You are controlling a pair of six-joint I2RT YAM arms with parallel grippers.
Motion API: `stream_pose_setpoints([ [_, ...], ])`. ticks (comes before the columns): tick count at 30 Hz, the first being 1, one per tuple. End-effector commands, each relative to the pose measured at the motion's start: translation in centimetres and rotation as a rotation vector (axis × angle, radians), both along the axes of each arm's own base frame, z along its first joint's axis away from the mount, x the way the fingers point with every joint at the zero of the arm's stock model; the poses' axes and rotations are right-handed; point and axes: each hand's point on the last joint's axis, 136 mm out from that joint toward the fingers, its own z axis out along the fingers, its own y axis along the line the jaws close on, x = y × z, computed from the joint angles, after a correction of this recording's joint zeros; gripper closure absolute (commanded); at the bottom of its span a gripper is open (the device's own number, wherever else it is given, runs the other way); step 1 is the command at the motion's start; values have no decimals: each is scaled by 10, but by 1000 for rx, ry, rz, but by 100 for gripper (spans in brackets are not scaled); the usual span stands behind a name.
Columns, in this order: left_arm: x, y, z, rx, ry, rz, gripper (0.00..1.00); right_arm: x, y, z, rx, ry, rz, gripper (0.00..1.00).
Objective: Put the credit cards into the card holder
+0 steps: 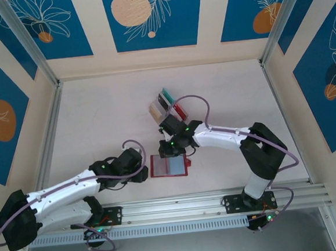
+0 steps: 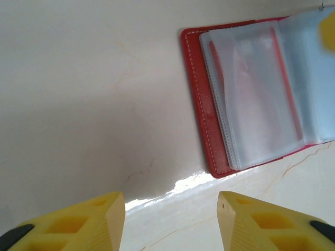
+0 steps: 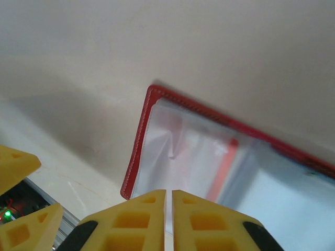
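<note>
Several credit cards [image 1: 167,105] beyond card holder [image 1: 169,165]

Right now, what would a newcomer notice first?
The red card holder lies open on the table near its front edge, clear sleeves showing. The right gripper hangs over it, closed, while the left gripper stands open beside it. Farther back, coloured credit cards stand bunched together.

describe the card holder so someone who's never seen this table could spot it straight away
On the pale table, look near the front, just beyond the metal rail. The card holder lies flat and open there, a red cover with clear plastic sleeves inside. Unlike the coloured cards standing upright farther back, it is red-edged and lies flat.
</note>
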Motion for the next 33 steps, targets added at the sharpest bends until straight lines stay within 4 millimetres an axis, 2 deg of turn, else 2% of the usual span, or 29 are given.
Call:
stream_pose_setpoints([
  [1, 9, -12, 12, -35, -16, -17, 50, -11, 18, -17, 11, 57, 54, 88],
  [5, 11, -11, 15, -41, -21, -7, 49, -11, 17, -42, -25, 98, 42, 88],
  [7, 12, -9, 17, -43, -25, -1, 48, -11, 15, -45, -13, 117, 36, 88],
  [10, 15, -3, 20, -42, -32, 15, 46, -7, 16, -26, 55, 97, 48, 85],
  [12, 18, 0, 21, -48, -32, 26, 45, 1, 16, 3, 107, 45, 57, 79],
  [14, 24, -1, 24, -72, -32, 31, 44, 20, 6, 37, 139, -33, 25, 68],
  [16, 32, -3, 29, -100, -35, 39, 43, 46, -13, 62, 139, -105, -37, 59],
  [18, 41, -8, 34, -138, -36, 40, 42, 74, -40, 77, 101, -156, -119, 53],
  [20, 52, -16, 41, -181, -34, 37, 42, 102, -71, 86, 55, -189, -201, 52],
  [23, 68, -30, 48, -236, -23, 25, 42, 133, -104, 93, 3, -219, -266, 50],
  [27, 92, -48, 52, -294, 2, 14, 42, 161, -129, 94, -8, -212, -311, 46],
  [33, 128, -75, 49, -364, 41, 6, 43, 181, -123, 89, 91, -154, -268, 44],
])
